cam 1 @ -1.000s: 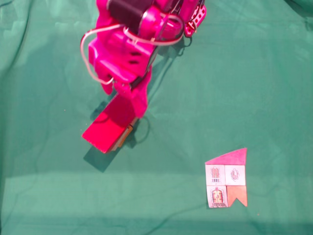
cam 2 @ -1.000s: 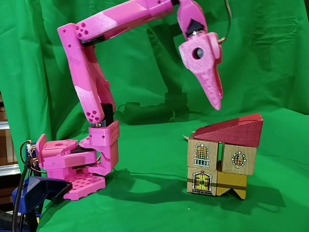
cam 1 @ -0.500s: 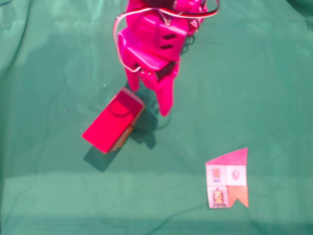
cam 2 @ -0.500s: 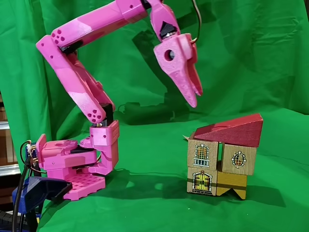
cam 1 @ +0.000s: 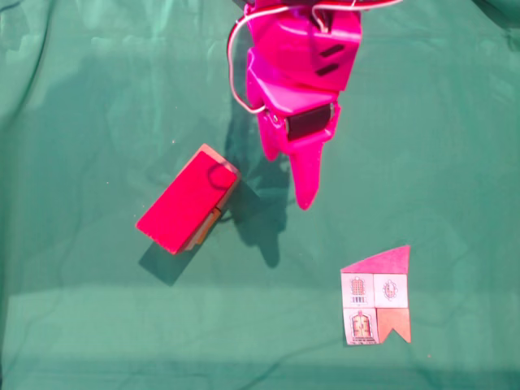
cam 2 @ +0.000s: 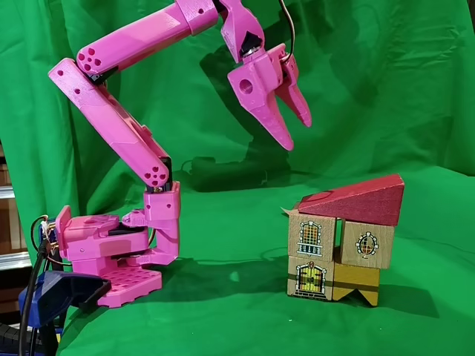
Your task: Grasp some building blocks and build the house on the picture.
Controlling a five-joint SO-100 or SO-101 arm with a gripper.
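Observation:
The house stands built on the green cloth. In a fixed view from the side, a dark red wedge roof [cam 2: 356, 200] rests on two wooden window blocks [cam 2: 312, 236], which sit on a door block [cam 2: 311, 279] and a notched block [cam 2: 358, 282]. From above, the roof [cam 1: 185, 200] is a bright red slab hiding most of the blocks under it. The picture [cam 1: 376, 296] lies flat at the lower right. My magenta gripper [cam 2: 297, 135] hangs open and empty in the air, above and left of the house. From above, the gripper [cam 1: 289, 177] is right of the roof.
The arm's magenta base [cam 2: 111, 259] is clamped at the left of the side view, with a dark blue clamp [cam 2: 59, 291] in front of it. Green cloth [cam 2: 415, 89] hangs behind as a backdrop. The cloth [cam 1: 97, 325] around the house is bare.
The gripper rose off the roof's end and drew back, leftward in the side view and rightward from above. Its fingers stayed open. The house stayed still.

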